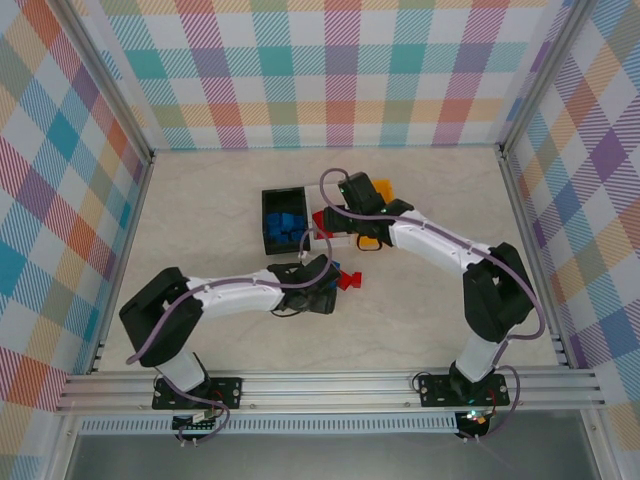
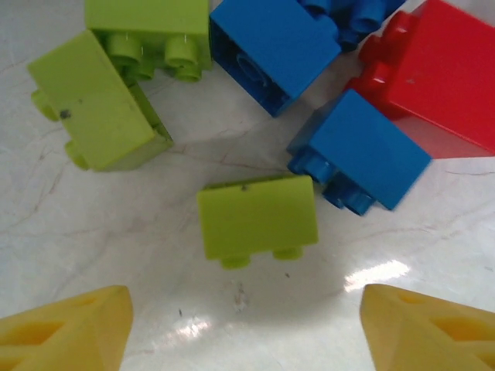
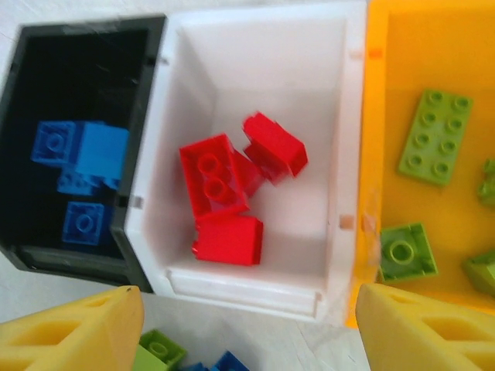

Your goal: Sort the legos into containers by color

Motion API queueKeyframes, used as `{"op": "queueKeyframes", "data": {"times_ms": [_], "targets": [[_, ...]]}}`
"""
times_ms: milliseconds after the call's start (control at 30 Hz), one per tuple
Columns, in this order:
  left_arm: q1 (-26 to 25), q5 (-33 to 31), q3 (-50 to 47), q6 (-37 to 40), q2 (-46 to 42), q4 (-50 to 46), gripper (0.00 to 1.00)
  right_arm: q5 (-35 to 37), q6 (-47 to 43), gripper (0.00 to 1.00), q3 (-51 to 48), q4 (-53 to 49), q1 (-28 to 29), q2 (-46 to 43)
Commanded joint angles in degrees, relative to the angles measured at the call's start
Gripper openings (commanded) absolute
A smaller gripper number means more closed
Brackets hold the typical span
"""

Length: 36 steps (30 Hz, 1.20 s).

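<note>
My left gripper (image 2: 246, 309) is open, low over the table, its yellow fingertips (image 2: 73, 325) apart with only bare table between them. A lime green lego (image 2: 257, 218) lies just ahead of them. Beyond it are two more lime legos (image 2: 97, 104), blue ones (image 2: 363, 151) and a red one (image 2: 441, 73). My right gripper (image 3: 247, 309) is open above the near edge of the white container (image 3: 263, 46), which holds red legos (image 3: 224, 185). The black container (image 3: 143, 131) to its left holds blue legos (image 3: 81, 154). To the right, the orange container (image 3: 371, 116) holds green ones (image 3: 435, 135).
In the top view the black bin (image 1: 270, 195) stands mid-table and the right arm covers most of the white and orange bins. The loose pile (image 1: 347, 279) lies just in front of them, by the left gripper (image 1: 325, 285). Plaid walls enclose the table; a metal rail (image 1: 330, 385) runs along the near edge.
</note>
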Motion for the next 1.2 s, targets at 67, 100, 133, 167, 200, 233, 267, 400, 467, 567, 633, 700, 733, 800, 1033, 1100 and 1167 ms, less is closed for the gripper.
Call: {"op": "queueKeyframes", "data": {"times_ms": [67, 100, 133, 167, 200, 233, 267, 400, 467, 567, 633, 700, 733, 800, 1033, 1100, 1167], "targets": [[-0.21, -7.02, 4.01, 2.25, 5.31, -4.94, 0.69, -0.71, 1.41, 0.73, -1.87, 2.17, -1.24, -3.24], [-0.24, -7.67, 4.55, 2.39, 6.1, -5.23, 0.67, -0.72, 1.45, 0.73, -2.07, 2.27, -1.33, -3.5], [-0.21, -8.24, 5.11, 2.64, 6.83, -5.34, 0.65, -0.87, 1.45, 0.73, -2.41, 2.5, -1.46, -3.93], [-0.21, -8.71, 5.47, 2.83, 7.5, -5.19, 0.62, -0.97, 1.43, 0.73, -2.68, 2.62, -1.47, -4.3], [-0.21, -9.14, 5.65, 3.08, 7.92, -4.96, 0.6, -1.07, 1.56, 0.73, -2.92, 2.7, -1.55, -4.56], [-0.11, -9.37, 5.9, 3.28, 8.3, -4.72, 0.59, -1.07, 1.58, 0.73, -3.04, 2.7, -1.51, -4.79], [-0.19, -9.71, 6.18, 3.56, 8.7, -4.34, 0.58, -1.07, 1.48, 0.73, -3.19, 2.59, -1.52, -5.08], [0.27, -9.85, 7.55, 4.39, 10.19, -3.34, 0.56, -1.15, 1.45, 0.73, -4.17, 2.95, -1.76, -6.42], [0.31, -10.09, 8.59, 4.89, 11.01, -3.27, 0.56, -1.16, 1.5, 0.73, -4.53, 2.89, -1.86, -6.78], [0.31, -9.92, 9.45, 5.62, 11.72, -2.85, 0.54, -1.42, 1.59, 0.73, -5.02, 2.76, -2.03, -7.14], [0.32, -9.92, 9.43, 5.83, 11.74, -2.41, 0.5, -1.66, 1.68, 0.73, -5.3, 2.77, -2.1, -7.54], [0.32, -9.79, 9.37, 5.95, 11.67, -2.34, 0.45, -1.68, 1.72, 0.73, -5.6, 3.02, -2.2, -7.74], [0.32, -9.5, 9.31, 5.96, 11.55, -2.31, 0.43, -1.6, 1.76, 0.73, -5.78, 2.98, -2.22, -7.88], [0.23, -9.14, 8.99, 5.84, 10.97, -2.34, 0.38, -1.51, 1.77, 0.73, -5.87, 2.97, -2.28, -7.99], [-0.89, -9.1, 7.82, 4.46, 7.02, -3.67, 0.32, -1.64, 2.29, 0.73, -7.24, 3.33, -2.58, -9.67], [-1.54, -8.79, 7.87, 3.88, 5.11, -4.63, 0.31, -1.44, 2.62, 0.73, -8.24, 3.26, -2.94, -10.8], [-2.13, -8.72, 8.48, 3.34, 3.06, -6.04, 0.3, -1.26, 2.73, 0.73, -9.86, 3.4, -3.59, -12.51]]}}
